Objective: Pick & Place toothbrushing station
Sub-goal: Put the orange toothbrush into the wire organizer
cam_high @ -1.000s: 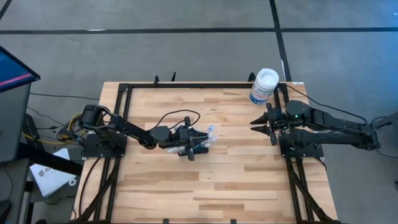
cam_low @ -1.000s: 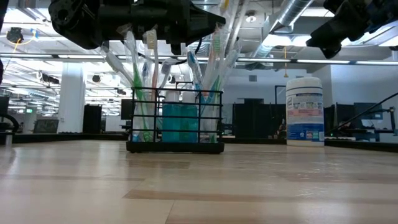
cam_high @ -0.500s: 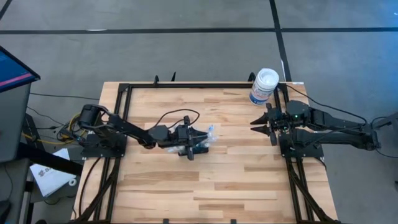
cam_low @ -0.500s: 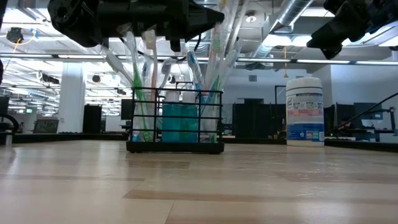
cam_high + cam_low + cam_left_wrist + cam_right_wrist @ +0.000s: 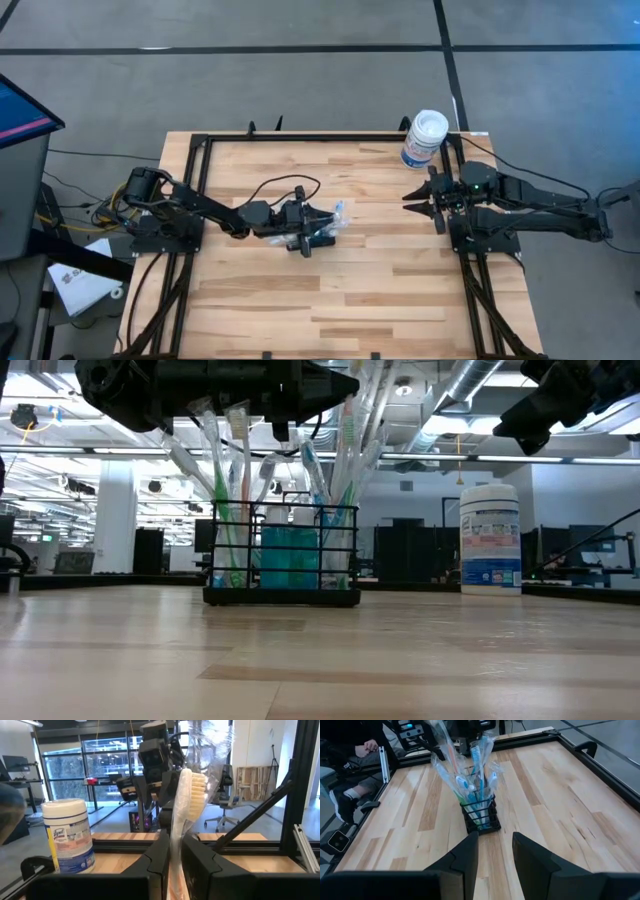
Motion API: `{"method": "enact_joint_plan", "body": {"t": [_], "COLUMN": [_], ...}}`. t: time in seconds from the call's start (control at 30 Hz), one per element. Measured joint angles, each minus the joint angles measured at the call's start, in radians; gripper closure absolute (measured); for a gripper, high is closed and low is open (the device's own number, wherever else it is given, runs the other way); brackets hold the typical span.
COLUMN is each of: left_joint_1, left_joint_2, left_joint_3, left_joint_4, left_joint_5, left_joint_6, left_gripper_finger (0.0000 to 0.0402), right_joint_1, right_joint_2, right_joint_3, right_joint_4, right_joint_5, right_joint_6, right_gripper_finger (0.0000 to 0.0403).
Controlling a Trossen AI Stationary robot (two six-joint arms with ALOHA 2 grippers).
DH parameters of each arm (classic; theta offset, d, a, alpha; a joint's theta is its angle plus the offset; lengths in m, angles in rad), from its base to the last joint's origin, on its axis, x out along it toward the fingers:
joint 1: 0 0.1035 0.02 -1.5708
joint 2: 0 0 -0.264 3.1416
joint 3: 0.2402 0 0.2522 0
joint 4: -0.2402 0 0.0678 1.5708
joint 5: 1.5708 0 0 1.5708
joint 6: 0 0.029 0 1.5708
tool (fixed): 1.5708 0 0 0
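Black wire-mesh holder (image 5: 281, 555); glossy plastic-wrapped toothbrushes (image 5: 235, 470); smooth pale wood table (image 5: 380, 290); white plastic canister (image 5: 490, 538)

Toothbrushing station (image 5: 282, 555) stands on the table (image 5: 380, 290), left of centre, upright, wrapped toothbrushes (image 5: 476, 757) standing in its compartments. Left gripper (image 5: 318, 224) sits above the station, its fingers (image 5: 162, 855) pinched on one wrapped toothbrush (image 5: 187, 795); which compartment that brush stands in is not clear. White canister (image 5: 424, 138) stands at the far right corner of the table. Right gripper (image 5: 418, 196) hangs near the right edge, just in front of the canister, well apart from the station.
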State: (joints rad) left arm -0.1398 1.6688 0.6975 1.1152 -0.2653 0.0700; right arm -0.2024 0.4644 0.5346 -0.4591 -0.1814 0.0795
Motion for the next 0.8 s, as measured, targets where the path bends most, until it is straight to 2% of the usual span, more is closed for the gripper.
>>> {"method": "enact_joint_plan", "body": {"t": [0.5, 0.67, 0.8], "left_joint_1": [0.003, 0.011, 0.013], "left_joint_2": [0.0, -0.024, -0.1], "left_joint_3": [0.0, 0.0, 0.0], "left_joint_4": [-0.01, -0.07, -0.205], "left_joint_5": [0.0, 0.0, 0.001], "left_joint_6": [0.0, -0.027, -0.084], "left_gripper_finger": [0.0361, 0.0361, 0.0347], "right_joint_1": [0.0, 0.0, 0.0], "right_joint_2": [0.0, 0.0, 0.0], "right_joint_3": [0.0, 0.0, 0.0], "right_joint_4": [-0.026, -0.029, -0.028], "right_joint_5": [0.0, 0.0, 0.0], "right_joint_6": [0.0, 0.0, 0.0], "right_gripper_finger": [0.0292, 0.0292, 0.0292]}}
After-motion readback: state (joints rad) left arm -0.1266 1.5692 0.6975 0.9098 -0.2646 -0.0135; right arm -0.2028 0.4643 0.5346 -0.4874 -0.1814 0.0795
